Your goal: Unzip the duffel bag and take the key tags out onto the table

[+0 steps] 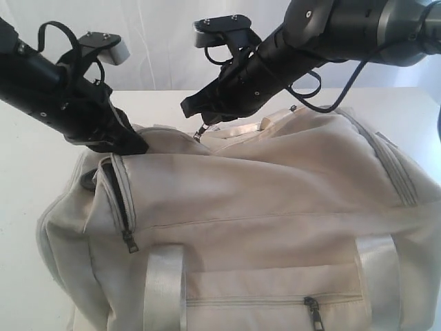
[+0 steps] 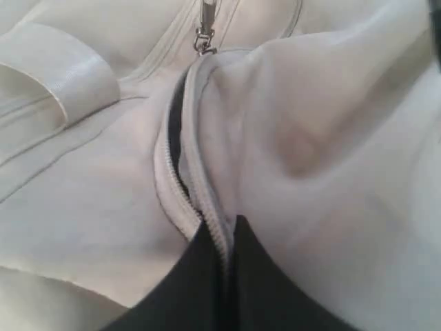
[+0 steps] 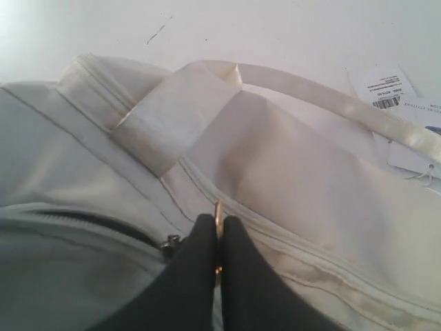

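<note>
At the top of the large cream-beige fabric duffel bag (image 1: 262, 207), the main grey zipper (image 2: 172, 172) is held from two sides. The black left gripper (image 2: 222, 233) has its jaws pressed together on the cloth edge at the zipper's opened end, which is judged to be an anchor keeping the fabric taut. The black right gripper (image 3: 218, 238) is clamped on the thin metal pull ring (image 3: 218, 210), placed to draw the slider along. Only a short dark slit shows; the coloured key tags are not in view — presumably inside. The bag rests on a plain white table (image 1: 21, 165). A pale curtain (image 1: 165, 41) hangs behind it, and printed paper labels (image 3: 382, 86) lie by a webbing handle (image 3: 331, 103).
</note>
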You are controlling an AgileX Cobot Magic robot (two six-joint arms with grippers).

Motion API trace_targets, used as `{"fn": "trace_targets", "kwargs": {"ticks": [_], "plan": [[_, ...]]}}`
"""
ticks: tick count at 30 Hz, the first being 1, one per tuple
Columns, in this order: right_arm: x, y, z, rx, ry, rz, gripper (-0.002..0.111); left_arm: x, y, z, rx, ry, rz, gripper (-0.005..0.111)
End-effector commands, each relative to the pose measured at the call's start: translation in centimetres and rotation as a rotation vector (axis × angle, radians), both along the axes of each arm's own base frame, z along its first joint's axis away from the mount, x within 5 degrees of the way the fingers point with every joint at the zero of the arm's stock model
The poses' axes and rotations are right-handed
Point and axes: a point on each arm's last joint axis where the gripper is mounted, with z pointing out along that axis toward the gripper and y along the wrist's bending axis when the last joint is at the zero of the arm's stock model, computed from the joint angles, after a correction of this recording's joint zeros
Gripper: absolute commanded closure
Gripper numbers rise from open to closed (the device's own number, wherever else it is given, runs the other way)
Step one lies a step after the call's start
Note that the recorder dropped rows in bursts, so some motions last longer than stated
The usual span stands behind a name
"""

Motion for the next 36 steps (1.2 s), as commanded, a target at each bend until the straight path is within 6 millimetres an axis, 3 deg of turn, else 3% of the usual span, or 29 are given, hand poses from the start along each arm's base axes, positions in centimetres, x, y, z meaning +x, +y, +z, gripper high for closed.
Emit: {"fn": "trace_targets", "kwargs": {"ticks": [1, 16, 23, 31, 36], "plan": [[0.3, -0.2, 0.3, 0.024, -0.021, -0.019, 0.108, -1.7, 0.2, 1.2, 0.003, 0.025, -0.037, 0.106], [0.4, -0.7, 1.2, 0.037, -0.055, -0.055, 0.108, -1.7, 1.2, 1.0, 0.079, 0.02, 0.057, 0.106], [0.3, -3.2, 3.1, 0.029, -0.082, -0.131, 0.108, -1.7, 1.3, -0.7, 0.071, 0.019, 0.097, 0.106], [-0.1, -5.2, 4.6, -0.014, -0.114, -0.163, 0.108, -1.8, 1.4, -0.5, 0.07, 0.011, 0.098, 0.106], [-0.3, -7.6, 5.3, -0.067, -0.102, -0.221, 0.108, -1.8, 1.4, -0.4, 0.069, 0.007, 0.098, 0.106]]}}
